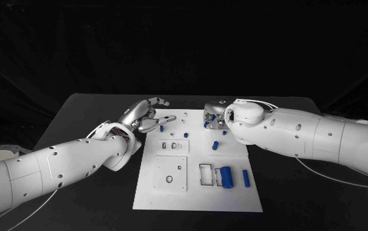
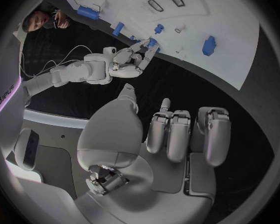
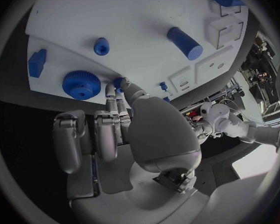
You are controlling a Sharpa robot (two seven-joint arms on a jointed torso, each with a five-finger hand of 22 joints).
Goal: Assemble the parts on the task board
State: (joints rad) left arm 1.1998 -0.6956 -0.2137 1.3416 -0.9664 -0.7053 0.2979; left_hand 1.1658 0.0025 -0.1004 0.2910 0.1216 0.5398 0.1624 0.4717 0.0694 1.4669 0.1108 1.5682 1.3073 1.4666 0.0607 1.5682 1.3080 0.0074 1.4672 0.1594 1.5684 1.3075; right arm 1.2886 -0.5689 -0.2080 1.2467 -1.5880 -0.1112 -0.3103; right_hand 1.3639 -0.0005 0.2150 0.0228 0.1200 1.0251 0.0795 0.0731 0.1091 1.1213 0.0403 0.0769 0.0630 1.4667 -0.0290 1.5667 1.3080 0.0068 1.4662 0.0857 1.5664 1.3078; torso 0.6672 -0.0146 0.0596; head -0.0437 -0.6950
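At the board's (image 1: 198, 199) upper middle in the head view, a small blue part (image 1: 208, 124) sits between the right hand's (image 1: 217, 115) closing fingers; the left hand (image 1: 145, 116), fingers loosely spread and empty, hovers beside the board's upper left edge.

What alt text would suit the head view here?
Two white robot arms reach over a white task board on a black table, the left hand and right hand at its far end. Blue parts lie scattered, including a large cylinder.
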